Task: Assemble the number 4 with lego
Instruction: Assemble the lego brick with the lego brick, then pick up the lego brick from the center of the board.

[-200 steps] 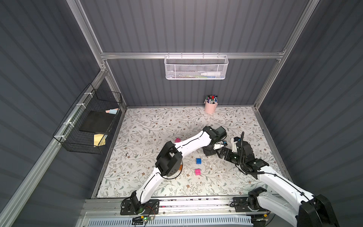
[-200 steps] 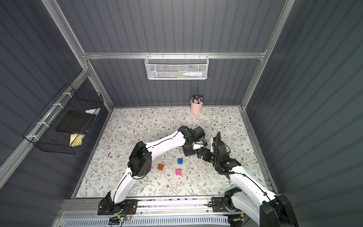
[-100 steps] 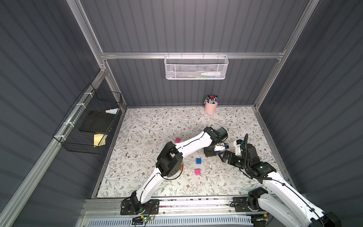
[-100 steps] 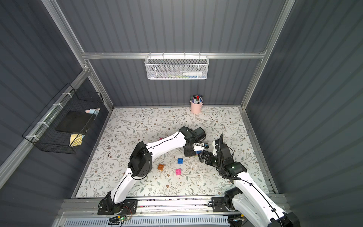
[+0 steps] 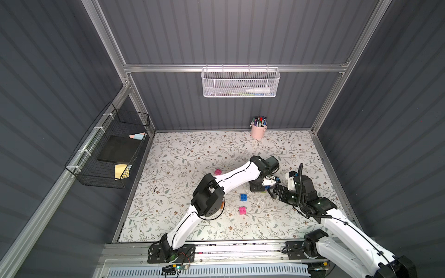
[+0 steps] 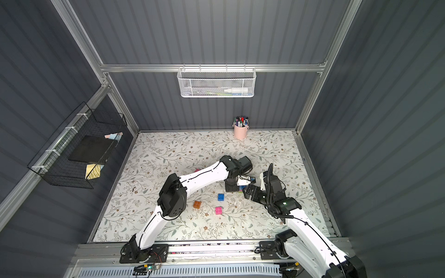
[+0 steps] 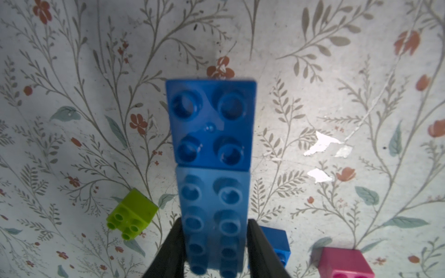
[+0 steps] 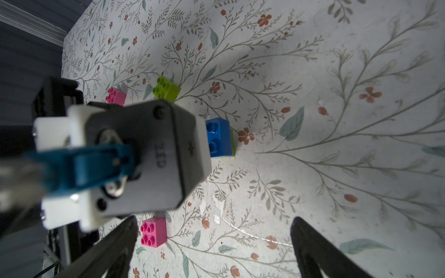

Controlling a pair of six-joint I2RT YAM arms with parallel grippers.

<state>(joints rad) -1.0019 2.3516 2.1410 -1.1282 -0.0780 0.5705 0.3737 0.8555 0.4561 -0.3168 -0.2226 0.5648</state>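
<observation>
The lego joined for the number 4 is a long pale blue brick (image 7: 214,216) with a darker blue square brick (image 7: 212,122) at its far end. In the right wrist view the blue part (image 8: 218,139) sits on a lime green brick. My left gripper (image 7: 215,222) (image 5: 266,190) points down over it, fingers opening at both long sides. My right gripper (image 8: 214,219) (image 5: 273,192) stands wide open just right of it, nothing between its fingers. Loose bricks in both top views: blue (image 5: 243,197) (image 6: 221,197) and pink (image 5: 242,210) (image 6: 219,210).
An orange brick (image 6: 197,204) lies beside the left arm's elbow and another pink brick (image 5: 218,171) behind that arm. A lime green brick (image 7: 132,214) lies close to the stack. A pink pen cup (image 5: 258,131) stands at the back wall. The floral mat is torn (image 7: 322,144) near the stack.
The right arm has drawn back only slightly toward the front right, its gripper still open beside the stack. The left gripper has stayed over the blue bricks.
</observation>
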